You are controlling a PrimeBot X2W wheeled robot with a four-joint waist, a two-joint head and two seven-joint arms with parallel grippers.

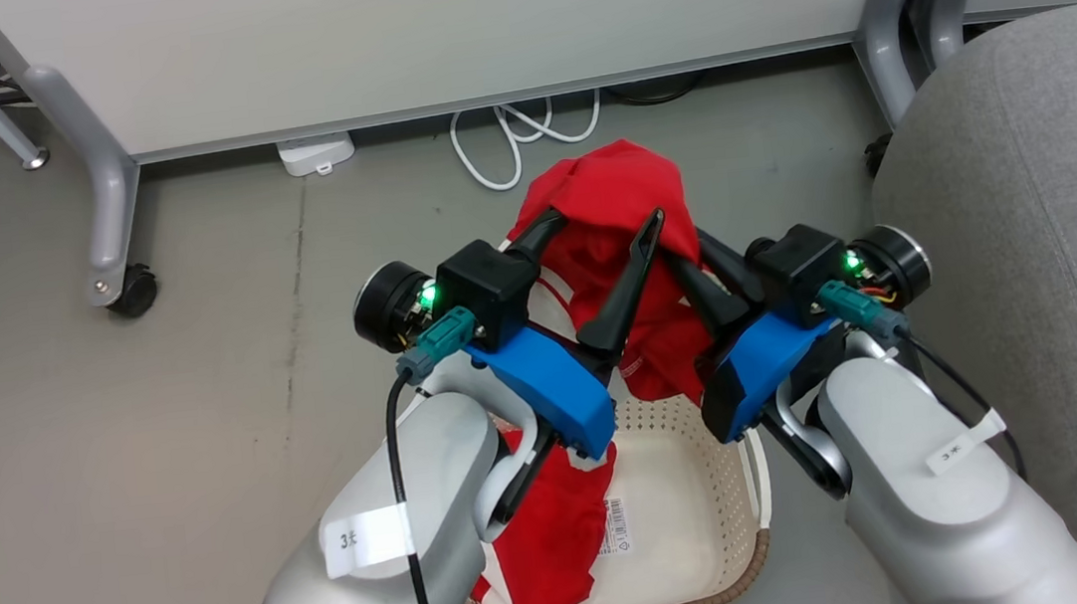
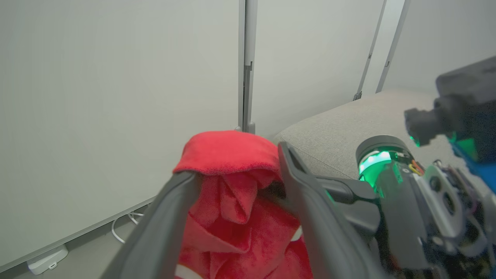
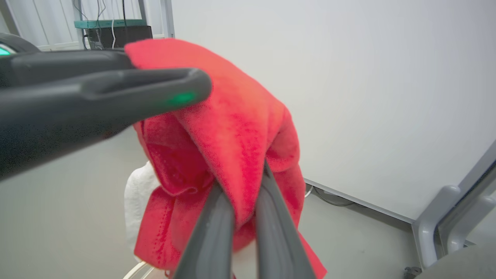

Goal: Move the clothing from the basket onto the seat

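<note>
A red piece of clothing (image 1: 622,188) hangs lifted above the basket (image 1: 708,484), bunched over both sets of fingers. My right gripper (image 3: 242,193) is shut on a fold of this clothing (image 3: 236,128); in the head view the right gripper (image 1: 700,270) reaches in from the right. My left gripper (image 1: 605,218) is open, its two fingers spread on either side of the cloth without pinching it, as the left wrist view shows around the clothing (image 2: 228,186). More red clothing (image 1: 548,531) lies in the basket's left half. The grey seat (image 1: 1042,239) is on the right.
White partition panels on grey legs stand behind, with a caster (image 1: 132,290) at the left and another leg (image 1: 891,35) near the seat. White cables (image 1: 521,134) and a small white box (image 1: 315,153) lie on the grey floor beyond the basket.
</note>
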